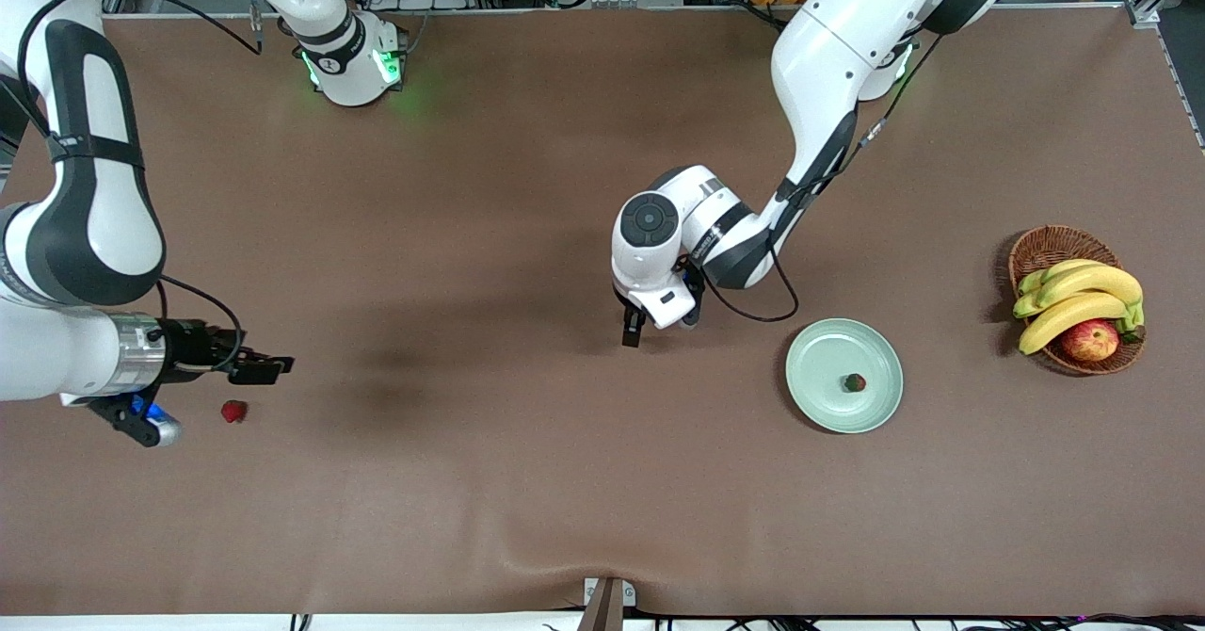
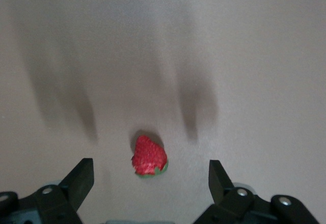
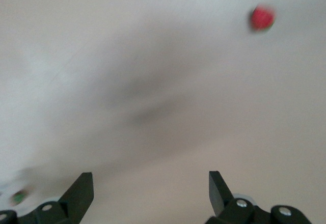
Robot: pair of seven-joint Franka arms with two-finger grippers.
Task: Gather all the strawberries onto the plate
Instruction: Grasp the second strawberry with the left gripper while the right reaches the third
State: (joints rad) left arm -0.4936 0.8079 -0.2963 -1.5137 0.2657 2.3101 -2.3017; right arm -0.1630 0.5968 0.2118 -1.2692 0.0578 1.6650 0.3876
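Left end effector (image 2: 150, 175) released, straddling strawberry (image 2: 148, 156) on worktop (image 1: 527, 480): off-centre squeeze may squirt berry out. Right end effector (image 3: 150, 186) released (moving fast).

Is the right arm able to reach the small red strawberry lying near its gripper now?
Probably yes. The right gripper hangs open beside the small red strawberry on the brown table, and nothing stands between them.

Even overhead light, soft arm shadows on table (image 1: 527, 480); right wrist view blurred, perhaps motion.
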